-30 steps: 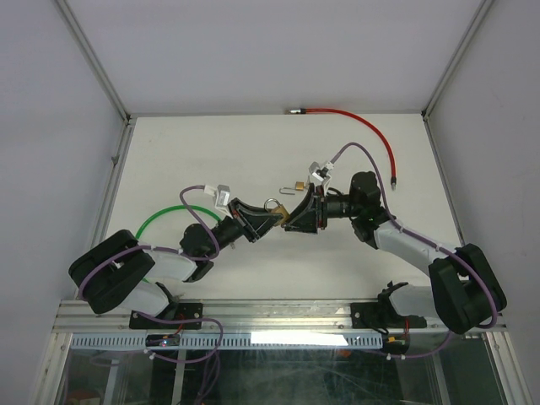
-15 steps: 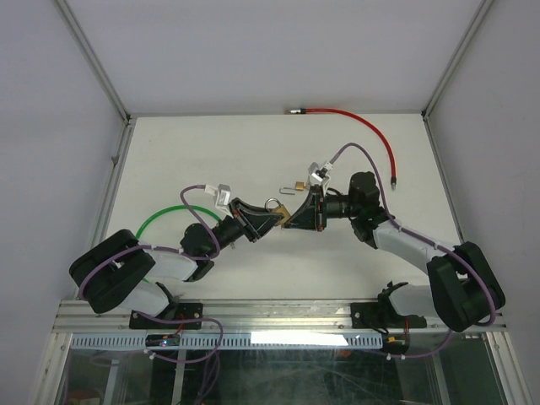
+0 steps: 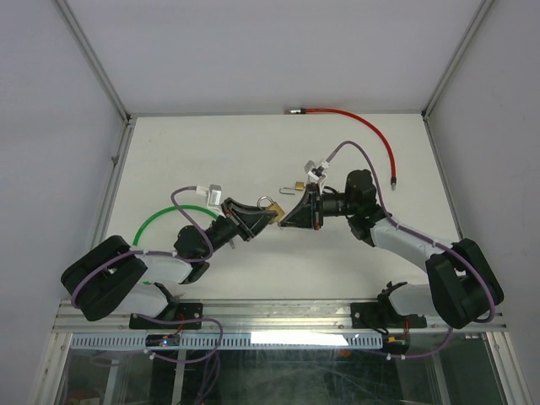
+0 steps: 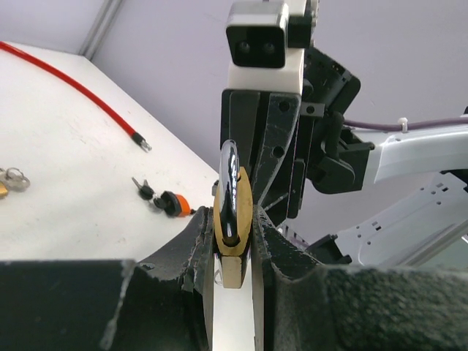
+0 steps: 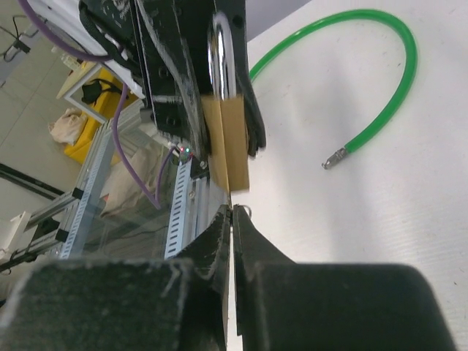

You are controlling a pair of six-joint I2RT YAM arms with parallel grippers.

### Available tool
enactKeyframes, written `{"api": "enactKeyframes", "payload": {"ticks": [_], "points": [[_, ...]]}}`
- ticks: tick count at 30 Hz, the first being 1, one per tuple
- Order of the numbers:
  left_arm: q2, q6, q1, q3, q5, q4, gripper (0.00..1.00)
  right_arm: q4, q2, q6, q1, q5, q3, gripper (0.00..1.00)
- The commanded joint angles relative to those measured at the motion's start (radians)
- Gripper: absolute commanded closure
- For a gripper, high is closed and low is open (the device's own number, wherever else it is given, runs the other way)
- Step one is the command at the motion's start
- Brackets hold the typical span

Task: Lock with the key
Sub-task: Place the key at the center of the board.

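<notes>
My left gripper (image 3: 268, 216) (image 4: 232, 223) is shut on a brass padlock (image 3: 274, 214) (image 4: 235, 212) (image 5: 227, 146), holding it off the table with the silver shackle (image 4: 229, 183) away from my right arm. My right gripper (image 3: 285, 221) (image 5: 232, 212) faces it, tips at the padlock's underside. Its jaws are pressed together on the key (image 5: 231, 206), of which only a thin metal sliver and a small ring show at the tips.
A second small padlock with keys (image 3: 295, 186) (image 4: 7, 180) lies just behind the grippers. A red cable (image 3: 364, 126) (image 4: 73, 91) curves along the back right, a green cable (image 3: 164, 216) (image 5: 380, 88) lies at the left. Black keys with an orange tag (image 4: 170, 202) lie under the right arm.
My right gripper's jaws have closed at the padlock's underside. Both grippers and the padlock have shifted slightly to the left.
</notes>
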Motion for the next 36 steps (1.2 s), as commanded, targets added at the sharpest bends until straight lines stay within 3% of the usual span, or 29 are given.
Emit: {"api": "enactKeyframes", "payload": {"ticks": [1, 5, 10, 16, 18, 23, 28, 36], "points": [[-0.087, 0.045, 0.045, 0.0, -0.125, 0.304, 1.0, -0.01, 0.011, -0.007, 0.003, -0.036, 0.024, 1.0], [-0.092, 0.115, 0.055, 0.024, -0.003, 0.302, 1.0, -0.032, 0.015, -0.005, 0.003, -0.081, 0.033, 1.0], [-0.18, 0.042, 0.131, -0.041, -0.014, 0.283, 1.0, -0.14, -0.007, -0.124, 0.0, -0.088, 0.049, 1.0], [-0.342, 0.003, 0.2, -0.082, 0.053, -0.046, 1.0, -0.51, -0.046, -0.473, -0.044, -0.029, 0.143, 1.0], [-0.383, 0.014, 0.2, -0.094, 0.062, -0.157, 1.0, -0.56, -0.066, -0.525, -0.08, -0.019, 0.155, 1.0], [-0.428, 0.013, 0.217, -0.174, 0.029, -0.2, 1.0, -0.59, -0.093, -0.564, -0.142, -0.005, 0.153, 1.0], [-0.405, 0.02, 0.263, -0.139, 0.093, -0.308, 1.0, -0.59, -0.078, -0.561, -0.171, 0.006, 0.154, 1.0], [-0.207, -0.084, 0.42, -0.116, 0.246, -0.189, 1.0, -0.582, -0.043, -0.551, -0.184, 0.015, 0.156, 1.0]]}}
